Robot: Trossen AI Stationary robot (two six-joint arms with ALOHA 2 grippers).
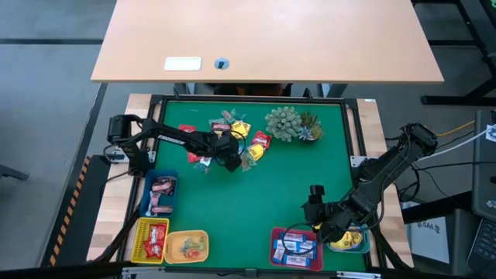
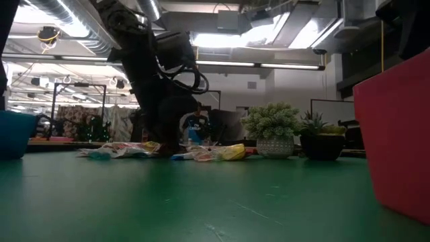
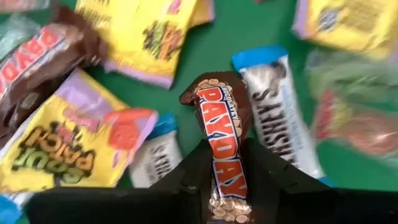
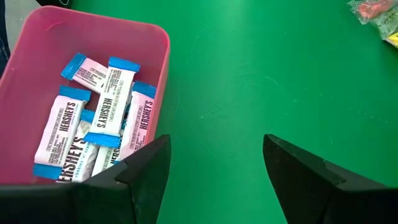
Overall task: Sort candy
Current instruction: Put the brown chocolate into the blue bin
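Lengthwise, the PayDay bar (image 3: 224,155) lies gripped between the left end effector's (image 3: 225,186) fingers.

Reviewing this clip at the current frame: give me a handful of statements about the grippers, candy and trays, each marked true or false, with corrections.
1. The left gripper has a PayDay bar between its fingers, over the candy pile. True.
2. The right gripper holds a Hershey's bar. False: its fingers stand open with nothing between them.
3. The pink tray contains blue-and-white Hershey's bars. True.
4. The green plant stands inside the blue tray. False: it stands on the green mat near the far edge, beside the candy pile.
5. The right gripper sits beside the pink tray. True.
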